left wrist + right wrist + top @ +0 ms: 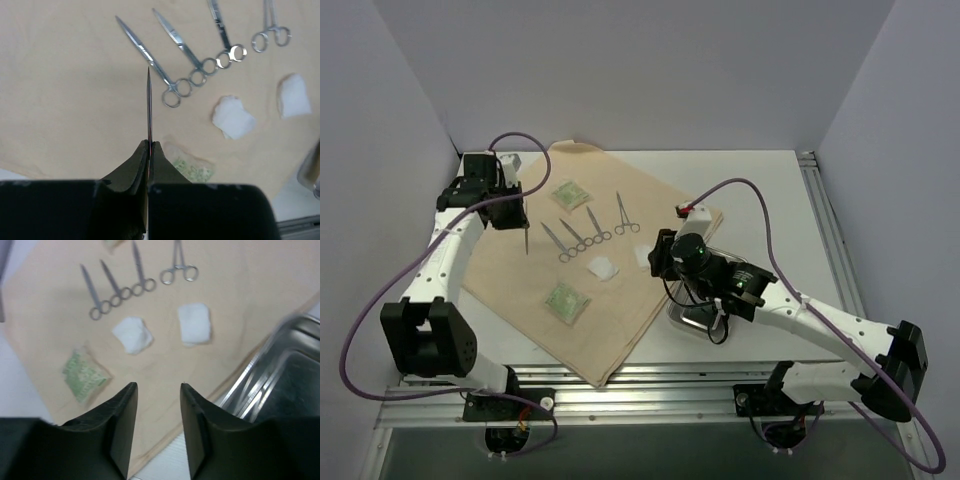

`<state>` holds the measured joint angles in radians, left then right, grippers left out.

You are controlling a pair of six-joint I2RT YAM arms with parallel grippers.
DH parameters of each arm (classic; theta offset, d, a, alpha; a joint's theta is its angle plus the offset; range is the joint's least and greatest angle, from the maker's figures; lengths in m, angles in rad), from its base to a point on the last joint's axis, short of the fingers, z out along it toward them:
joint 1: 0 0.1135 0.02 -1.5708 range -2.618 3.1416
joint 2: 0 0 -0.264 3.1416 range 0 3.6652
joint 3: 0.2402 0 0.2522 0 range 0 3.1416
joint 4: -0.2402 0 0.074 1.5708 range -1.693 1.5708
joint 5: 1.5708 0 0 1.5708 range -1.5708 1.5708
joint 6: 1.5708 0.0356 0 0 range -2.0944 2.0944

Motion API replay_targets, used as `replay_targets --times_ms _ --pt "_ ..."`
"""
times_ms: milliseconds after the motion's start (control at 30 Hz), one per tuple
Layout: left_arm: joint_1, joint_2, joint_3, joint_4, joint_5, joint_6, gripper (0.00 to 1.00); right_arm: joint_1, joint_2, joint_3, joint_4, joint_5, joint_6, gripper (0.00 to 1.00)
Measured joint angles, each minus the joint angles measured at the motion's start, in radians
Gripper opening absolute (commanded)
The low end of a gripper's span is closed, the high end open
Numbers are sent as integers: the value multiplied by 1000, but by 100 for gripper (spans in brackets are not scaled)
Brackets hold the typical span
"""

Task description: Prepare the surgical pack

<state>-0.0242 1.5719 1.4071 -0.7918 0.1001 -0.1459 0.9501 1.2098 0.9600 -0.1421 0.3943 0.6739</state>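
The tan cloth sheet [520, 290] of the surgical pack lies spread flat. Three metal scissors and one metal forceps [576, 236] lie in a row on it, with two white gauze pads [604, 268] and two green packets [566, 300]. My left gripper [150, 145] is shut on another slim metal forceps [149, 100], seen edge-on, its tip pointing away above the cloth left of the row. My right gripper [157, 387] hangs open and empty over the cloth's right edge, near the gauze pads [195, 324]. The steel tray [285, 370] sits just to its right, off the cloth.
The right arm [790, 310] reaches across above the steel tray [692, 318]. A metal rail [825, 215] runs along the table's right side. Grey walls close in the back and both sides. Purple cables loop off both arms.
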Motion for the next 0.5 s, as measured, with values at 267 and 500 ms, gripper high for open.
replay_targets --times_ms 267,500 --pt "-1 -250 63 -91 326 102 2 1 23 48 322 -278 -192 52" --pt "-8 -414 71 -156 554 163 2 6 187 66 689 -628 -233 52"
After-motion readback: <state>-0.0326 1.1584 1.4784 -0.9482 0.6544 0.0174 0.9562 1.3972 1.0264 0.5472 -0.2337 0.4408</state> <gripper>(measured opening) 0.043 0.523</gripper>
